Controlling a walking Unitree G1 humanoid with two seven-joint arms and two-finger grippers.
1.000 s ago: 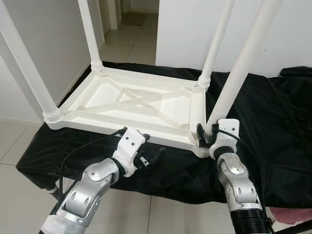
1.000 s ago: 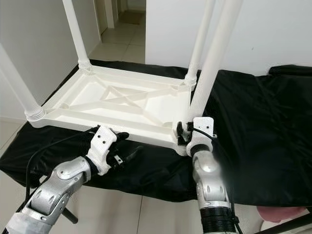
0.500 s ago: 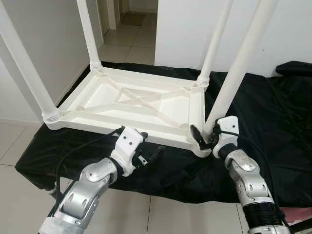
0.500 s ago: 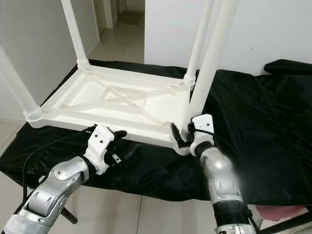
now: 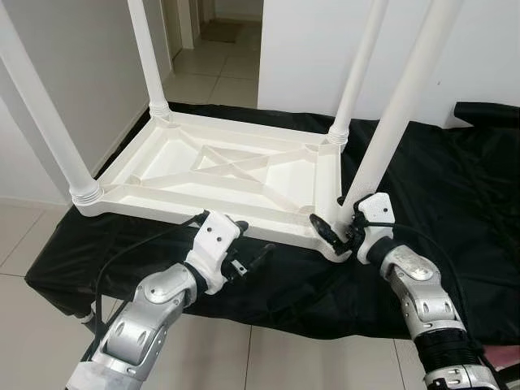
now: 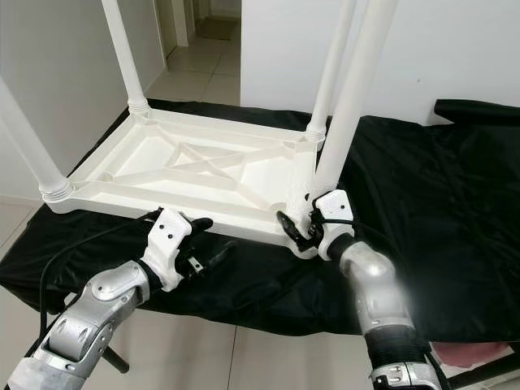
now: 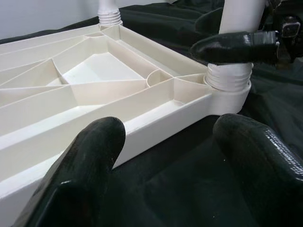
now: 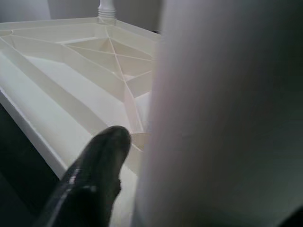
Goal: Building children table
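White plastic table [image 5: 219, 175] lies upturned, right pincer [image 5: 340, 231] open around its near leg [image 5: 398, 114]

place: home, plain room
floor: pale tiles [image 5: 24, 236]
walls: white, bare [image 5: 309, 49]
beyond: tiled hallway [image 5: 215, 57] through doorway
work surface: low stand draped in black cloth [image 5: 455, 187]

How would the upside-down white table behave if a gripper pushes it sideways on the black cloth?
The white table lies flat on its broad top, so it would probably slide, not tip. Its thin ribbed plastic suggests it is light yet fairly stiff. The black cloth is loose and wrinkled, so it may bunch and drag. The right gripper is open around the near leg; pushing high there could rock the table.
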